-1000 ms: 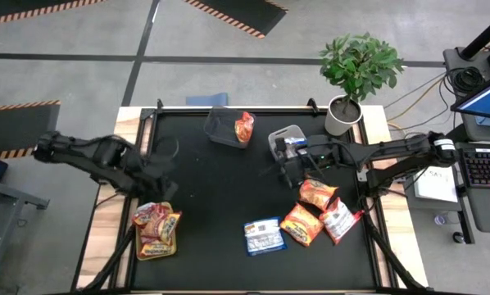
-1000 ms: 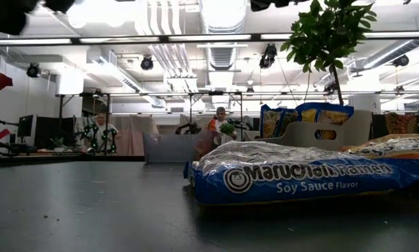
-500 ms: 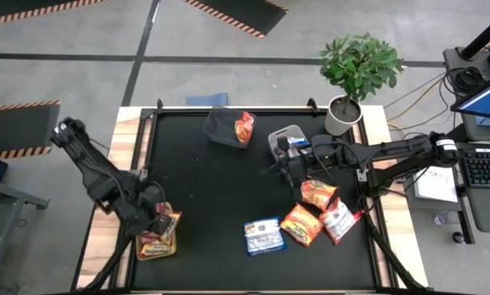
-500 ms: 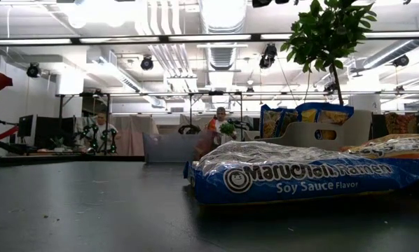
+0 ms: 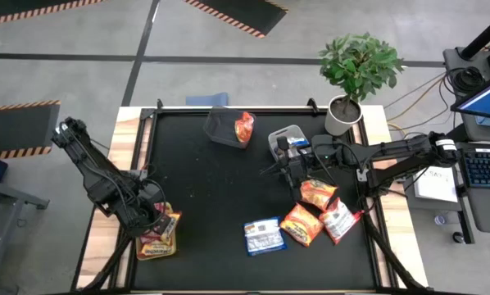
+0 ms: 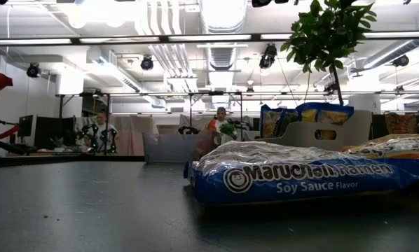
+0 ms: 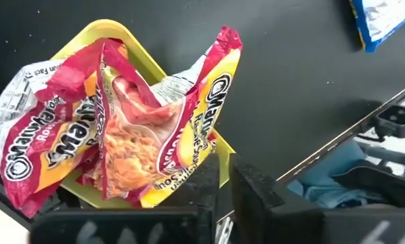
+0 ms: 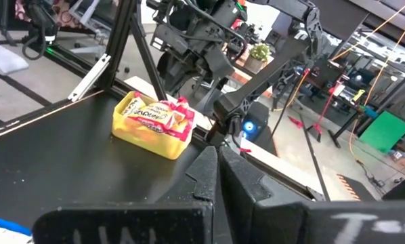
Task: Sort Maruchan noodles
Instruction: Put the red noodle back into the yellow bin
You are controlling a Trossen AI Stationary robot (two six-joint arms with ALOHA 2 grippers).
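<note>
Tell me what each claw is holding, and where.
Right claw: shut, empty. Left claw sits at the edge of a red packet in the yellow bin; grip cannot be told.

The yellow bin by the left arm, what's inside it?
The yellow bin holds red-and-yellow noodle packets, piled above its rim. The left gripper is over it. Anything beneath the pile is covered.

A leafy green potted plant in a pale round pot [image 5: 343,115] is standing at the upper right of the overhead frame, beside the black table top [image 5: 220,188]. A grey plastic bin [image 5: 222,127] is sitting at upper centre, while a yellow plastic bin [image 5: 156,249] is resting at lower left. A person [image 6: 220,119] is showing far behind in the level view.
</note>
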